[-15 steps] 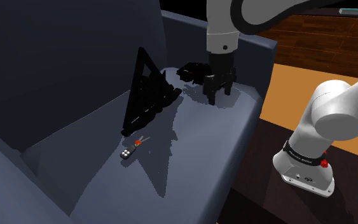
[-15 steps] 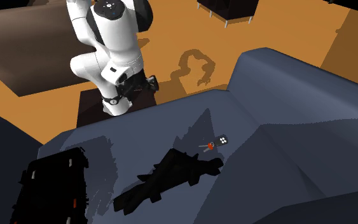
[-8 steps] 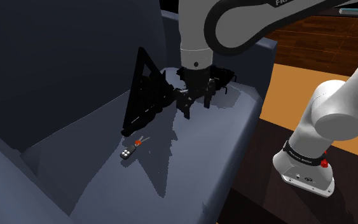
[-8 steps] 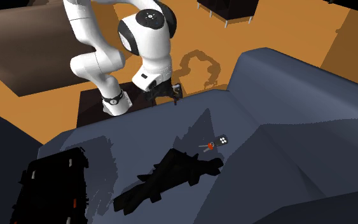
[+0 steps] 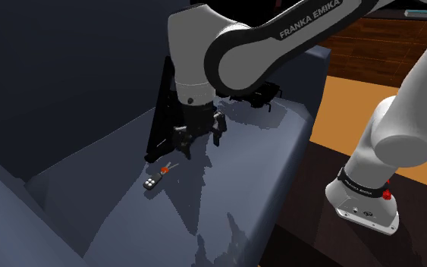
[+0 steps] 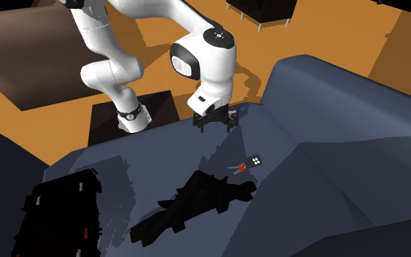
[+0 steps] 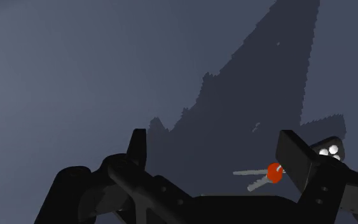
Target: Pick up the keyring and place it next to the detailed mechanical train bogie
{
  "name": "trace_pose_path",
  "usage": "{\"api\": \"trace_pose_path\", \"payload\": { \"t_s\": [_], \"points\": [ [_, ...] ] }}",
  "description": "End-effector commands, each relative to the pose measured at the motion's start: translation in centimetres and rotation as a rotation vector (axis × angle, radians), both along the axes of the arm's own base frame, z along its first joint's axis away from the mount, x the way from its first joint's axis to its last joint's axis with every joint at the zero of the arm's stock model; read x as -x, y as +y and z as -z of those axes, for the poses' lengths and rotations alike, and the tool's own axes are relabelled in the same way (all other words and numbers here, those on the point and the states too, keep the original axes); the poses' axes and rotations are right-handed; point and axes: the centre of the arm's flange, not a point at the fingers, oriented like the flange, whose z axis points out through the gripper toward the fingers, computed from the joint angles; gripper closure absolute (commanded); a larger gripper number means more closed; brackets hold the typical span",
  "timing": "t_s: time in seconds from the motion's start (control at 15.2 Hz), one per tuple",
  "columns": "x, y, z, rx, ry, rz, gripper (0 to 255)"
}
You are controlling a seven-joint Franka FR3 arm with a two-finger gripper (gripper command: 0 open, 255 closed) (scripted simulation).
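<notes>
this is a living room in a home: a big dark blue sofa [image 5: 234, 182] stands on an orange floor [image 6: 328, 36].

Illumination on the sofa [image 5: 90, 68] is low; its backrest renders near black in the shoulder view. The seat cushion [image 5: 238, 163] carries hard shadows with stair-stepped, jagged edges, and the wrist view shows the same serrated outline. The orange floor [image 6: 320, 33] and the white arm [image 6: 196, 66] are brightly lit.

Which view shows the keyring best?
Shoulder view: the keyring lies whole and unobstructed. The second exterior view shows it whole too, farther off; in the wrist view a finger partly hides its fob.
</notes>
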Motion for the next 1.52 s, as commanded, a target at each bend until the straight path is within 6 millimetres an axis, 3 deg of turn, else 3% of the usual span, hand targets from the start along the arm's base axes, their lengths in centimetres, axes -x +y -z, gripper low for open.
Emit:
{"api": "trace_pose_path", "payload": {
  "t_s": [0.0, 0.73, 1.25, 1.45],
  "points": [
    [-1.1, 1.9, 1.0, 0.006, -0.011, 0.028, 0],
    [-9.4, 12.8, 5.2, 0.039, -0.069, 0.163, 0],
    [-9.6, 12.9, 9.3, 0.040, -0.069, 0.164, 0],
    [-9.6, 12.9, 9.3, 0.040, -0.069, 0.164, 0]
  ]
}}
